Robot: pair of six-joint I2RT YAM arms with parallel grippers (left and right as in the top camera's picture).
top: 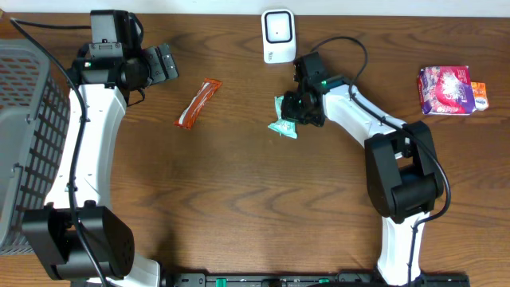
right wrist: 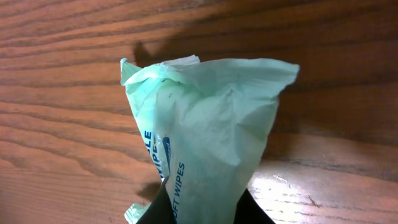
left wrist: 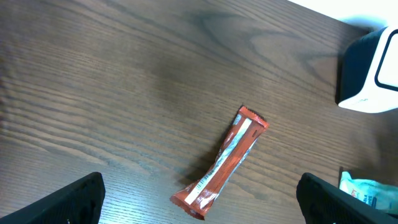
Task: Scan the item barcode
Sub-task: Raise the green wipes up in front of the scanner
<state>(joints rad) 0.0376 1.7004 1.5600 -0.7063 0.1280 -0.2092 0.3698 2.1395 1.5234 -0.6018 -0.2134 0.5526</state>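
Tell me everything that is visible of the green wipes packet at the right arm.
The wipes packet is a pale green pouch of soft, thin plastic, crumpled, with blue print that includes the word "WIPES" on one side. One end is wavy and folded. The right gripper pinches the packet around its middle between its dark fingers. The packet is near the middle of the wooden table, close to the white scanner. Whether it touches the table cannot be told.

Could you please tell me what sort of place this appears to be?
Probably a mock shop checkout: a white scanner, a grey basket, and packaged goods like a snack bar and wipes pack.
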